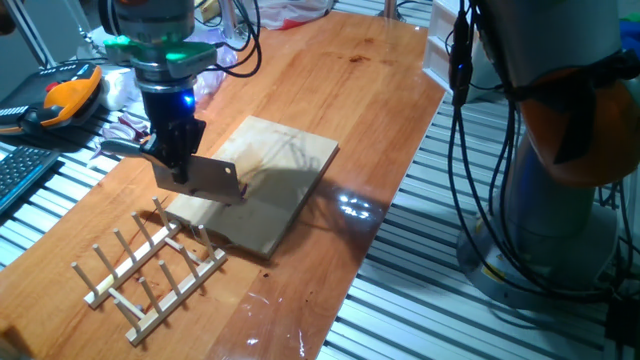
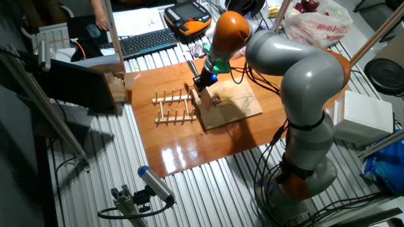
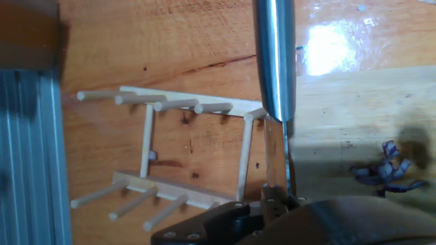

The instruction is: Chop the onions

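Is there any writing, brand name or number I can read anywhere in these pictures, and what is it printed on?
Red print on the white plastic bag: too small and blurred to read.
Keys of the keyboard: too small to read.
Orange handheld controller: no legible label.
Cleaver in the tool, wooden board, peg rack: no text visible.

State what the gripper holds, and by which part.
The gripper holds a cleaver by the top of its blade, which hangs over the board's edge.

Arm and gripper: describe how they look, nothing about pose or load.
The arm has rounded grey-silver segments with orange joint bands. A ring glowing green circles its wrist, with a blue light below. The gripper is black and boxy; black cables hang nearby.
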`<state>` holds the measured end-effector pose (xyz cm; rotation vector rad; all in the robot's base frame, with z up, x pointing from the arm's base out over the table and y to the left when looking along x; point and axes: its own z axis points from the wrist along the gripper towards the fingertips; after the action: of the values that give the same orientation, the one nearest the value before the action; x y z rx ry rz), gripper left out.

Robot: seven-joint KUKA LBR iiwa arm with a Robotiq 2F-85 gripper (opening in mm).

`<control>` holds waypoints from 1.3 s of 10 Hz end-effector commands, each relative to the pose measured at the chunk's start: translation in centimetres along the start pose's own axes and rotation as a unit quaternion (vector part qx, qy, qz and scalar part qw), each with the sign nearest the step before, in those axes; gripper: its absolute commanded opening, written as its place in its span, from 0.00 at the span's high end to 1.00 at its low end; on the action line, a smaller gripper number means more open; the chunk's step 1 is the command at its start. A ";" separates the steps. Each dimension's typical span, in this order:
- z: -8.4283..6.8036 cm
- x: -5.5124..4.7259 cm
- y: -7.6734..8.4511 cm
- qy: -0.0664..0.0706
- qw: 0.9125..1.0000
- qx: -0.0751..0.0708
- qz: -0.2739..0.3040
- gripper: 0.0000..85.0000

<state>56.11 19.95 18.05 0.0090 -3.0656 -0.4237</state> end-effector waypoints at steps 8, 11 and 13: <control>-1.7 -1.3 -4.0 -0.021 0.997 0.058 -0.038 1.00; -2.7 -1.0 -5.2 -0.032 0.997 0.054 -0.033 1.00; -2.9 -1.0 -5.5 -0.031 0.998 0.045 -0.028 1.00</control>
<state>57.22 13.84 19.25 0.0854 -3.1543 -0.2833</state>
